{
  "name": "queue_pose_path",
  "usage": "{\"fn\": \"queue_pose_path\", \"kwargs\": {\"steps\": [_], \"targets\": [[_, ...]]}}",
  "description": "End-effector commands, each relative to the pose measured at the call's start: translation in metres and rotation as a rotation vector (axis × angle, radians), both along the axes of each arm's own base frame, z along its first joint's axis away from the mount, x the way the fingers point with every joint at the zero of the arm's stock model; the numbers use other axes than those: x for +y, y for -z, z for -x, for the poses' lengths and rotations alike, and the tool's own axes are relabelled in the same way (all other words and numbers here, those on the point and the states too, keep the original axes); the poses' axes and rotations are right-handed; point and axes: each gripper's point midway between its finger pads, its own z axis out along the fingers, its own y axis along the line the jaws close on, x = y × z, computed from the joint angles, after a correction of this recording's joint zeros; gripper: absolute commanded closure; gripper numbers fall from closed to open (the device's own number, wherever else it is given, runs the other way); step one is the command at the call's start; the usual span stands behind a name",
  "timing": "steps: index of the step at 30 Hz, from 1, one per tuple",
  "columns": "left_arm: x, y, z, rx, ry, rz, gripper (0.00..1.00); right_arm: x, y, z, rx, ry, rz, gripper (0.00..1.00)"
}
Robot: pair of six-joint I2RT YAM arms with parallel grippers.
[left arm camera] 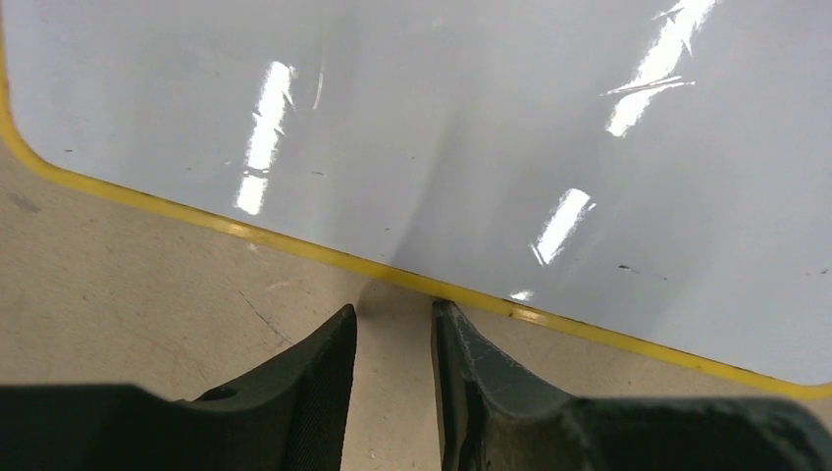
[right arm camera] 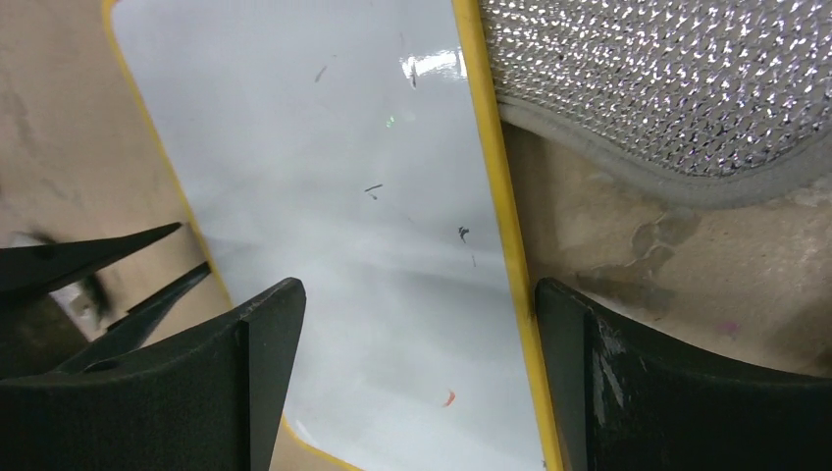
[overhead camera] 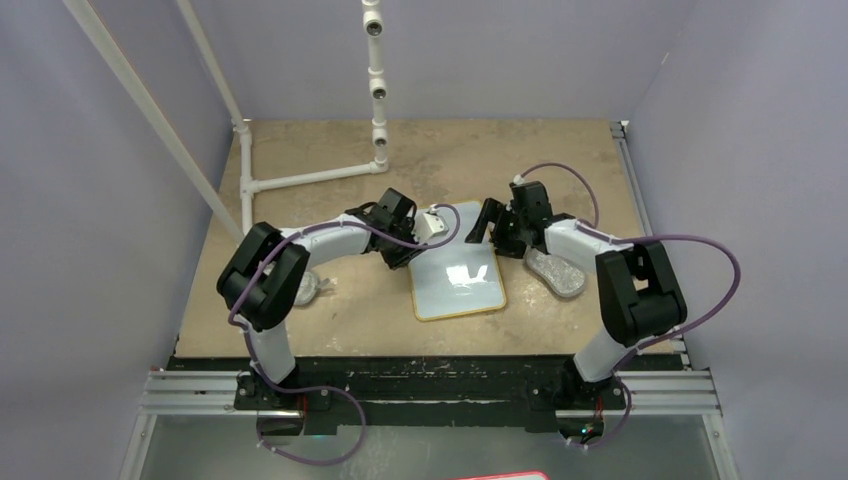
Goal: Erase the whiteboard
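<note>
The whiteboard (overhead camera: pixel 455 275), white with a yellow rim, lies flat mid-table. It also shows in the left wrist view (left arm camera: pixel 442 128) and in the right wrist view (right arm camera: pixel 343 177), mostly clean, with a tiny red mark (right arm camera: pixel 448 397) and a few dark specks. My left gripper (overhead camera: pixel 425 228) (left arm camera: pixel 392 319) sits low at the board's far-left edge, jaws a narrow gap apart and empty, one tip touching the rim. My right gripper (overhead camera: pixel 488 225) (right arm camera: pixel 417 294) is wide open and empty, hovering over the board's far-right part, one finger (right arm camera: pixel 579 343) just outside the rim.
A grey sparkly oval cloth pad (overhead camera: pixel 555 272) (right arm camera: pixel 667 88) lies right of the board, touching its rim. Another pad (overhead camera: pixel 310 288) lies under the left arm. A white pipe frame (overhead camera: pixel 300 180) stands at the back left. Walls enclose the table.
</note>
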Motion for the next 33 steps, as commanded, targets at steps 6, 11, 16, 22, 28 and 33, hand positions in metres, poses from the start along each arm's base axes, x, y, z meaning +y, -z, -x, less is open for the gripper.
{"fn": "queue_pose_path", "kwargs": {"steps": [6,11,16,22,28,33], "targets": [[0.029,0.059,0.022,0.056,0.011,-0.154,0.68,-0.012,0.04,0.011,0.049,-0.035,0.123,0.12],[0.029,0.06,0.023,0.062,0.008,-0.151,0.69,0.01,0.028,0.02,0.027,-0.106,-0.016,0.2],[0.024,0.062,0.028,0.092,0.009,-0.124,0.7,0.031,-0.024,0.019,-0.065,-0.174,-0.169,0.33],[0.018,0.065,0.037,0.136,0.003,-0.082,0.71,0.042,-0.061,0.022,-0.125,-0.21,-0.256,0.6],[0.01,0.051,0.04,0.142,0.019,-0.037,0.71,0.038,-0.061,0.019,-0.13,-0.188,-0.235,0.81],[-0.002,0.026,0.04,0.129,0.034,0.043,0.71,0.038,-0.07,0.015,-0.145,-0.19,-0.22,0.78]]}}
